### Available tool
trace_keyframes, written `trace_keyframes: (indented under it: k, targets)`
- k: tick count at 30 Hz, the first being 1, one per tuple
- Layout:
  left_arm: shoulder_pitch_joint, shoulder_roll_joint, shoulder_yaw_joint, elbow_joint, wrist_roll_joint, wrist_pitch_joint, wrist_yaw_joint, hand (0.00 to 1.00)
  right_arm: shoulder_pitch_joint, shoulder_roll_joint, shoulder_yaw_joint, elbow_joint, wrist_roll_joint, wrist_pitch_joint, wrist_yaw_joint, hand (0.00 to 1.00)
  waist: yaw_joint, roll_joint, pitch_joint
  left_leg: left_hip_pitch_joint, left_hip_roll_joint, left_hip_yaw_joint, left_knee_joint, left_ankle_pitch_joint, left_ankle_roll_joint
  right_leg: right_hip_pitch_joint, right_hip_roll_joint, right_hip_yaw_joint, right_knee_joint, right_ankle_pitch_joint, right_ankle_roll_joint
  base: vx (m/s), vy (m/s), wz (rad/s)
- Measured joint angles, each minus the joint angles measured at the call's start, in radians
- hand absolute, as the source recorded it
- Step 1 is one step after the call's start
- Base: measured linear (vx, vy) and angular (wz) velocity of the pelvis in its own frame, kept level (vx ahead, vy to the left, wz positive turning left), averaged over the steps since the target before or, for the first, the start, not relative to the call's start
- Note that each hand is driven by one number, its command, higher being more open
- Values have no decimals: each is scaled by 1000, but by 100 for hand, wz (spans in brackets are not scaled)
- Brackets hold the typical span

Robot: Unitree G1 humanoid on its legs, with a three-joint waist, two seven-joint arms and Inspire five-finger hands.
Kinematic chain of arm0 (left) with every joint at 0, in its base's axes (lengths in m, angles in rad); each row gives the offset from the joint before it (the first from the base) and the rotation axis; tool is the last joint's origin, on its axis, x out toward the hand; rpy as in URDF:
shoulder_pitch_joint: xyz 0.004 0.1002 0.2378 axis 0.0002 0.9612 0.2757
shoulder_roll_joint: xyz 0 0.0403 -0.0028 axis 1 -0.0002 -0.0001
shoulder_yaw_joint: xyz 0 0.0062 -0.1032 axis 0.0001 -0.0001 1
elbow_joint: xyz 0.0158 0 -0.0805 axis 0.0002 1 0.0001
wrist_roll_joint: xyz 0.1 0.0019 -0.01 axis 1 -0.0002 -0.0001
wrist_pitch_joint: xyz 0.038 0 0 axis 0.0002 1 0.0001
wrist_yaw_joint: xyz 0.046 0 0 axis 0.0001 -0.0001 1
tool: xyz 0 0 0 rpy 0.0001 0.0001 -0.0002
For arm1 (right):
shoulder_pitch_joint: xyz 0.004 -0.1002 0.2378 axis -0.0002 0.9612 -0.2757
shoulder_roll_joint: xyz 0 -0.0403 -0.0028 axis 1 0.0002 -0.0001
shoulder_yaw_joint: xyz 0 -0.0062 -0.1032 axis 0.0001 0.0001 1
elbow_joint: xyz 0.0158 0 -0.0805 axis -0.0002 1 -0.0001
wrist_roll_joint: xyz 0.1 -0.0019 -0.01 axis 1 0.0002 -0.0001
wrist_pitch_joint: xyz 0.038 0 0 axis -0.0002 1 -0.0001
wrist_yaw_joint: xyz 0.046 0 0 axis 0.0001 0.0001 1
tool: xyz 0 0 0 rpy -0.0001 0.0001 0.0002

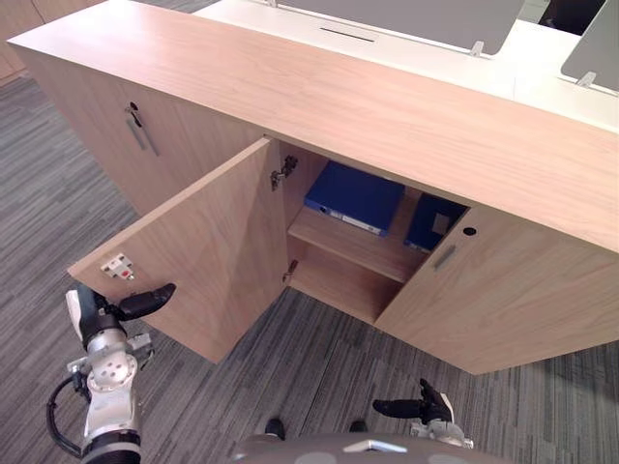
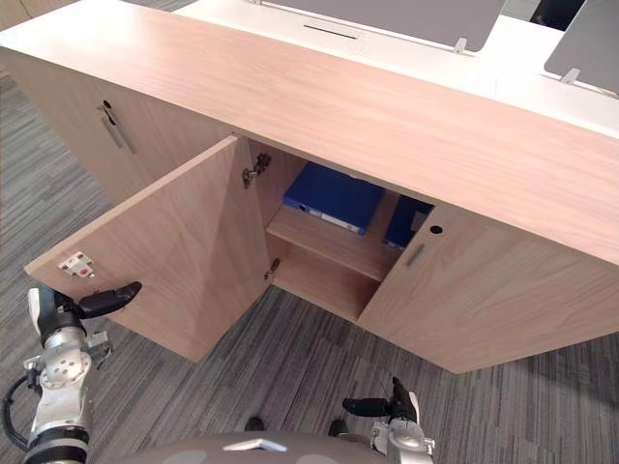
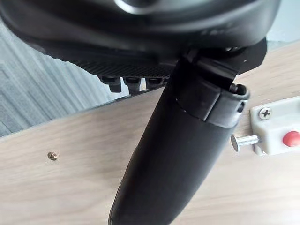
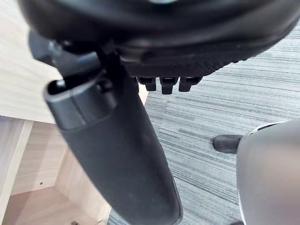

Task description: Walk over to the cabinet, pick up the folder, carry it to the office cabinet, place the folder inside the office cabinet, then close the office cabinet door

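The wooden office cabinet (image 1: 338, 97) stands in front of me with its left door (image 1: 203, 261) swung wide open. A blue folder (image 1: 356, 196) lies flat on the upper shelf (image 1: 348, 249) inside, and a second blue folder (image 1: 432, 222) lies flat beside it, partly behind the right door. My left hand (image 1: 135, 304) is open at the free edge of the open door, its thumb (image 3: 173, 154) lying along the door's inner face just below the white latch (image 3: 276, 136). My right hand (image 1: 416, 408) hangs open and low over the carpet, holding nothing.
The right door (image 1: 493, 290) is shut. Another closed door with a metal handle (image 1: 140, 130) is further left. White desks with grey panels (image 1: 416, 19) stand behind the cabinet. Grey striped carpet (image 1: 319, 358) spreads between me and the cabinet.
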Motion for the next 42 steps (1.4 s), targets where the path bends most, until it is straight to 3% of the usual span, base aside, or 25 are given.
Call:
trace_keyframes:
  k: [4,10,18,27,31,34,42]
  targets:
    - [89,-44,-53,-92,-15,-12,-47,100,5,-5,10,0,0,0,13,100,12,5,-5,-1,-3,-3,0,3,4,-1,-2,-1,1,1,2,-39,2,2]
    - [133,-74,-110,-109,-37,-15,-94,100,4,-8,10,0,-1,0,22,100,16,28,-16,-3,-3,-14,0,11,10,-1,-3,-9,7,2,4,-44,-8,5]
    - [198,-86,-201,-134,-58,-20,-145,100,11,-22,10,0,-1,0,23,100,16,28,-16,-2,-5,-16,0,18,14,-3,-6,-9,16,5,10,-42,-3,1]
    - [256,-84,-460,-98,-44,-18,-237,100,13,-22,11,0,-1,0,31,100,0,36,-19,0,-9,41,0,18,15,-37,-12,58,29,20,33,-48,10,-18]
    - [233,-99,-557,-46,5,-17,-275,100,10,-22,10,-7,0,-6,30,100,-40,45,-32,6,-9,89,0,11,17,-54,-11,110,26,29,41,-36,22,-38]
    - [155,-102,-621,31,60,-5,-293,100,10,-23,8,-8,2,-6,29,100,-69,50,-42,17,-9,123,0,1,18,-54,-7,144,14,36,46,-15,25,-33]
    - [-26,-138,-631,145,112,10,-224,100,10,-17,-23,-19,3,-5,16,100,-106,59,-49,28,-5,174,0,-19,11,-61,5,193,-3,47,40,17,8,-21]
